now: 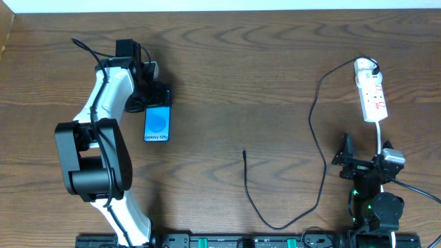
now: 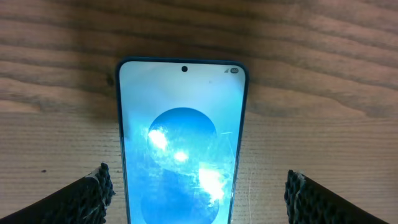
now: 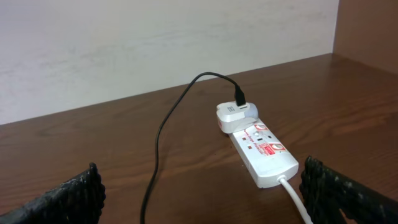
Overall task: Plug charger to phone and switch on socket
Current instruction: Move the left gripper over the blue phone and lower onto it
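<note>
The phone (image 1: 157, 125) lies face up on the wooden surface (image 1: 241, 76), screen lit blue. It sits under the left gripper (image 2: 198, 175), whose jaws stand wide open on either side of it without touching it. The charger (image 1: 311, 127) runs from a white adapter (image 3: 231, 115) plugged into the far end of the socket (image 1: 371, 93). It loops across the surface, and its connector tip (image 1: 244, 151) lies loose, well apart from the phone. The right gripper (image 3: 200, 167) faces the socket, jaws open and holding nothing.
</note>
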Robot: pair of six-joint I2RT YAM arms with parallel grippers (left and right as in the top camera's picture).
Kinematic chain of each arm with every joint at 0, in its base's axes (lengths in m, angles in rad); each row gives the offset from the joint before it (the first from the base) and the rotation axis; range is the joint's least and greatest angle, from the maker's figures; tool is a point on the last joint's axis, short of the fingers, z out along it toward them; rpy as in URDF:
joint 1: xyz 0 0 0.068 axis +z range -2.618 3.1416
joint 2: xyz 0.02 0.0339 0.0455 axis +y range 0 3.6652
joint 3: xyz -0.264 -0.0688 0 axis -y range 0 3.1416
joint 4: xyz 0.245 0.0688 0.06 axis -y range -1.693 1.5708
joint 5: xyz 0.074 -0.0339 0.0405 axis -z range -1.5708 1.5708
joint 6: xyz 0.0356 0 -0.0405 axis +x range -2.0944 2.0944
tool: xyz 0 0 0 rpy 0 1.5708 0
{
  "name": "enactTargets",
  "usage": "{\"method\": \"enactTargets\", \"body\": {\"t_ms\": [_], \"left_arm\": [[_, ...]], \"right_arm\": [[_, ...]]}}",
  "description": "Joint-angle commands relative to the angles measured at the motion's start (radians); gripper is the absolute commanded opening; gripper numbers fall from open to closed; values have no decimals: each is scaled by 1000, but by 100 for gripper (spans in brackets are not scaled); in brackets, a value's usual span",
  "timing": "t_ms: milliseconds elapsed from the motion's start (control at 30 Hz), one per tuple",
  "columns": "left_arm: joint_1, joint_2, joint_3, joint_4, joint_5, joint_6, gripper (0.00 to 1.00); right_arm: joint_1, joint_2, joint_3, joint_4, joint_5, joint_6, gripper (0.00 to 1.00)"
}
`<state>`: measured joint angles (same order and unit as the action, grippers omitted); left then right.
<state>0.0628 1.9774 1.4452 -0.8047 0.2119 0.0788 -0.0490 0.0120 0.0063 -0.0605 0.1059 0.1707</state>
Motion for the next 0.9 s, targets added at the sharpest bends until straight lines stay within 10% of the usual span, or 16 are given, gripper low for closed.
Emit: {"method": "enactTargets", "body": {"t_ms": [0,867], "left_arm": [[-1,16,-37,-7,12,-2,90],[-1,43,-105,64,-74,2,90]], "right_arm": [[8,-5,-1,-4,8,-15,99],[8,-5,-1,-3,8,-15,99]]}}
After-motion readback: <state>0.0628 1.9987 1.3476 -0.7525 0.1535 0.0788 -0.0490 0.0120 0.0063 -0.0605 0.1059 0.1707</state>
